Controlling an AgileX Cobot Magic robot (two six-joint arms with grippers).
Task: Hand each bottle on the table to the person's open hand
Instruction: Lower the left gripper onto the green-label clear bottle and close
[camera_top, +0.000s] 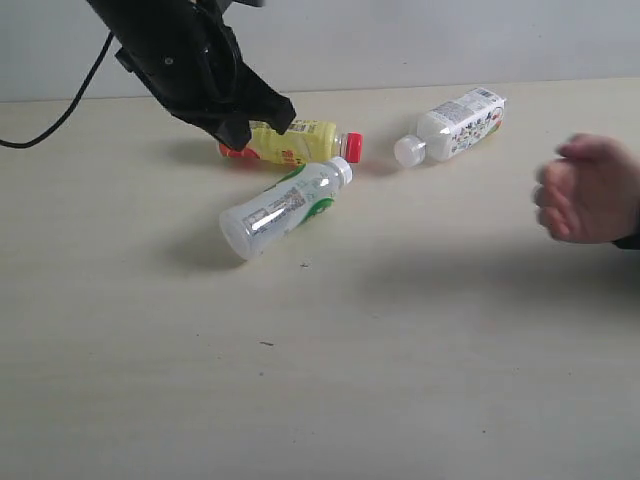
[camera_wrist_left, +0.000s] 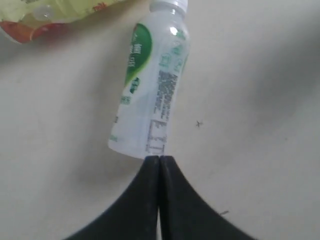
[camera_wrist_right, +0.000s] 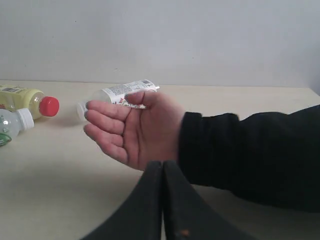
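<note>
Three bottles lie on their sides on the table (camera_top: 400, 380). A yellow bottle (camera_top: 300, 140) with a red cap is at the back. A whitish bottle (camera_top: 285, 205) with a green label lies in front of it, and another whitish bottle (camera_top: 455, 125) lies at the back right. My left gripper (camera_top: 240, 133) is shut and empty, hovering over the green-label bottle. In the left wrist view its tips (camera_wrist_left: 159, 159) sit by the base of the green-label bottle (camera_wrist_left: 152, 85). The person's open hand (camera_top: 590, 190) waits at the right, empty. My right gripper (camera_wrist_right: 162, 164) is shut just short of that hand (camera_wrist_right: 135, 127).
A black cable (camera_top: 60, 115) trails across the table's far left. The person's black sleeve (camera_wrist_right: 250, 155) fills the space beside my right gripper. A pale wall (camera_wrist_right: 160, 40) runs behind the table.
</note>
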